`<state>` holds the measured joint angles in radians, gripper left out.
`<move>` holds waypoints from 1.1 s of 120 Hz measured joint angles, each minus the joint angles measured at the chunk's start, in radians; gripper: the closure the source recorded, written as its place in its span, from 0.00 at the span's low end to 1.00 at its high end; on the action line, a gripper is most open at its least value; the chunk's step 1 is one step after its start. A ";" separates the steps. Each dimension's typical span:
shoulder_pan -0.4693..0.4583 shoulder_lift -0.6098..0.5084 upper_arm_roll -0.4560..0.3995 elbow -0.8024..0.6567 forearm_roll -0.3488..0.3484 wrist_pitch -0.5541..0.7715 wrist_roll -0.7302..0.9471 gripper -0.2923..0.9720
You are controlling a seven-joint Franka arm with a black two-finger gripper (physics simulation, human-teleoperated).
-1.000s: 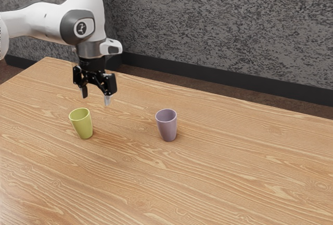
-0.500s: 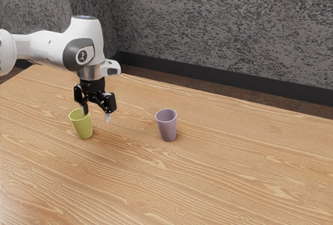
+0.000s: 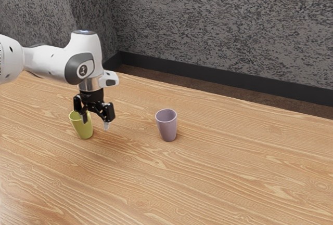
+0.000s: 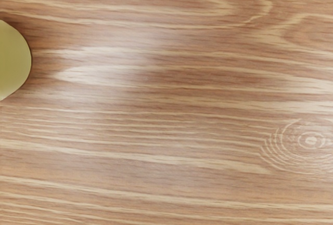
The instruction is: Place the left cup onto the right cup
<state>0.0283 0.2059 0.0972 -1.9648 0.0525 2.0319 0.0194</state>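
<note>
A yellow-green cup (image 3: 79,127) stands upright on the wooden table at the exterior view's left. A purple cup (image 3: 166,124) stands upright to its right, a good gap between them. My gripper (image 3: 94,121) is open and hangs low at the green cup's right side. One finger (image 3: 83,117) is at the cup's rim and the other finger (image 3: 106,125) hangs outside the cup, just above the table. I cannot tell whether the finger at the rim touches the cup. In the wrist view the green cup (image 4: 11,61) shows as a blurred edge beside the hand.
The wooden table (image 3: 208,173) stretches wide toward the front and the exterior view's right. A dark speckled wall (image 3: 223,22) with a black baseboard runs behind the table's far edge.
My hand has come down from well above the table to the green cup's rim and shifted slightly toward the exterior view's left. Both cups have stayed put.
</note>
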 joint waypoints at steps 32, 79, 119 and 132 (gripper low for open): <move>0.044 0.028 0.003 0.033 -0.002 0.009 0.027 0.23; 0.060 0.026 0.061 0.032 -0.014 0.012 0.081 0.23; 0.067 0.099 0.064 0.121 -0.013 0.011 0.116 0.23; 0.071 0.128 0.063 0.158 -0.013 0.010 0.125 0.23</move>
<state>0.0990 0.3336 0.1606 -1.8066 0.0395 2.0416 0.1440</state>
